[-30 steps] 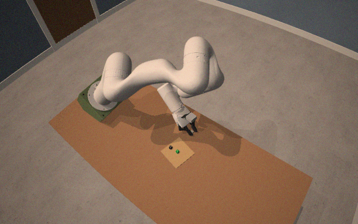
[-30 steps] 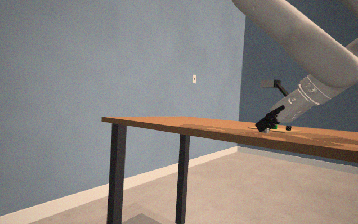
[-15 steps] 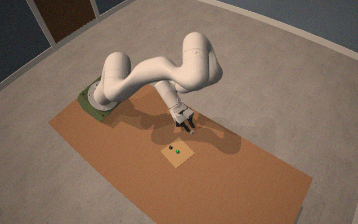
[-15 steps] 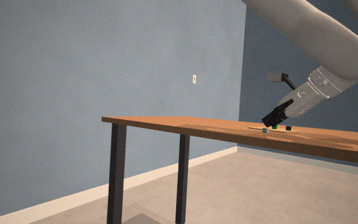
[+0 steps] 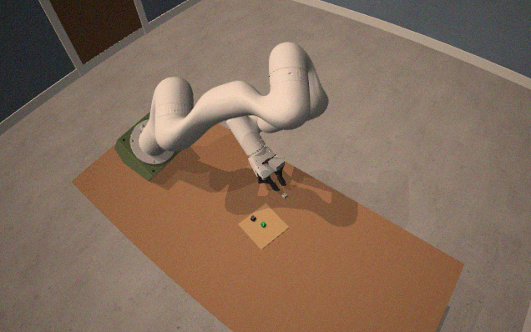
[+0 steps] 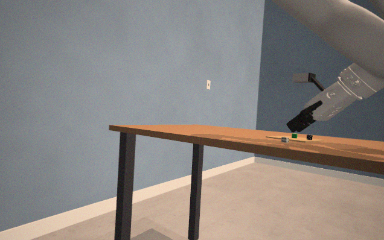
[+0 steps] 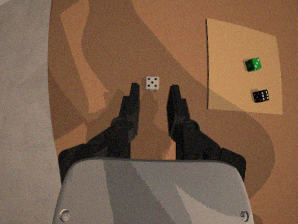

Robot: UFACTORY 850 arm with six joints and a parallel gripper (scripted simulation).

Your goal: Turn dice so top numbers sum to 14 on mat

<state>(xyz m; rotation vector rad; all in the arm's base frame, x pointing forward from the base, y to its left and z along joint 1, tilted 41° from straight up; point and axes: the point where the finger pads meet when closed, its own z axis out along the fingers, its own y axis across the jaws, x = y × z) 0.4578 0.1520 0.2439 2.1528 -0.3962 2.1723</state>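
Seemingly open air above white die

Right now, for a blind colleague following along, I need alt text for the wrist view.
The gripper's jaws stand apart with nothing between them, the white die just beyond their tips on the table, five pips facing the camera. To the right, the green die and black die sit on the mat.
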